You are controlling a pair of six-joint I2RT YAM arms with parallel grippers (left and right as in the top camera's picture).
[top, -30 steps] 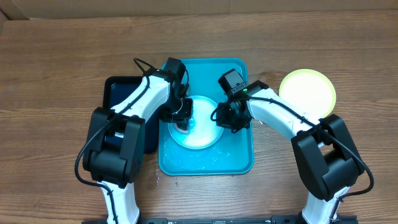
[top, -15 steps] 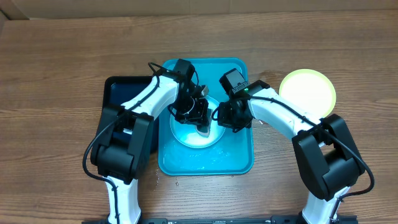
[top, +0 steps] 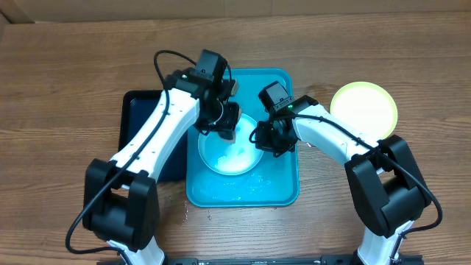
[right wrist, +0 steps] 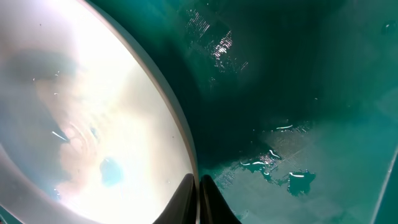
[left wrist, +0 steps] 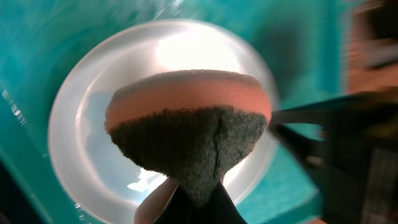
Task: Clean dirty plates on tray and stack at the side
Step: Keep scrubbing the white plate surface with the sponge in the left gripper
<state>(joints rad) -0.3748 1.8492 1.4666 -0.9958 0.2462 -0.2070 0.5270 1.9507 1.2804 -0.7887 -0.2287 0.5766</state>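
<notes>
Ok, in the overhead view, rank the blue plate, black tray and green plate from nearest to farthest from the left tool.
1. Blue plate, right under the left tool.
2. Black tray, on its left.
3. Green plate, far to the right.

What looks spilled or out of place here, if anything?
Small puddles of water lie on the tray floor beside the plate, and a blue smear shows on the plate. The sponge in the left gripper is squeezed into a wedge.
</notes>
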